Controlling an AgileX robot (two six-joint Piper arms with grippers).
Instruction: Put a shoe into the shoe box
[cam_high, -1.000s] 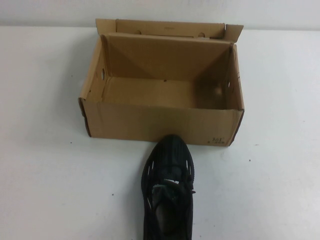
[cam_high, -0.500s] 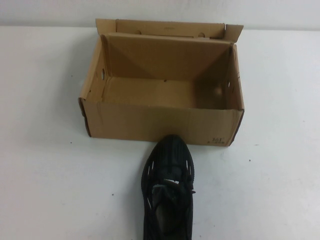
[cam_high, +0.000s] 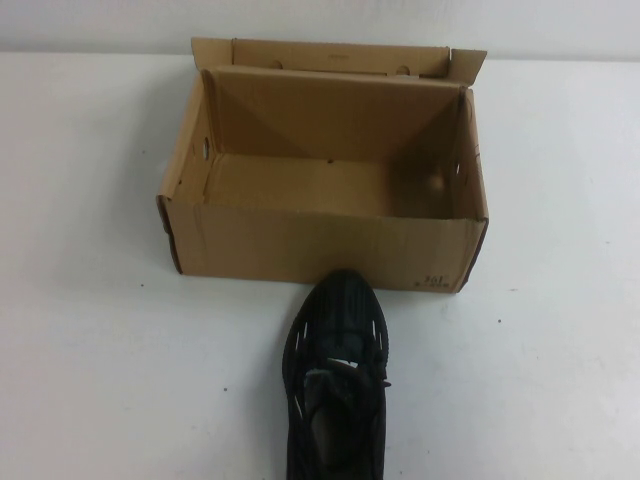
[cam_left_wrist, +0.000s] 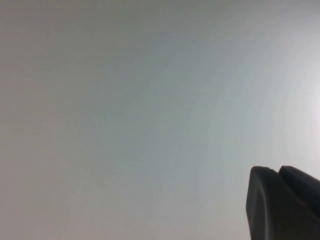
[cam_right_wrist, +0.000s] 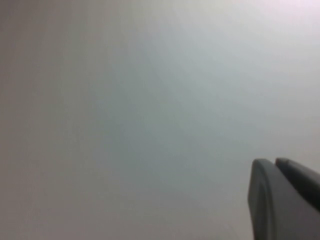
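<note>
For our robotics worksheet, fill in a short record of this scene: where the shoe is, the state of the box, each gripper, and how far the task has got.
shoe: black sneaker on the white table, toe pointing at the box's near wall, outside it
shoe box: brown cardboard box, lid flap folded back, nothing inside
left gripper: shut, over bare table, holding nothing
right gripper: shut, over bare table, holding nothing
arms in high view: neither visible
task progress: shoe not yet picked up
</note>
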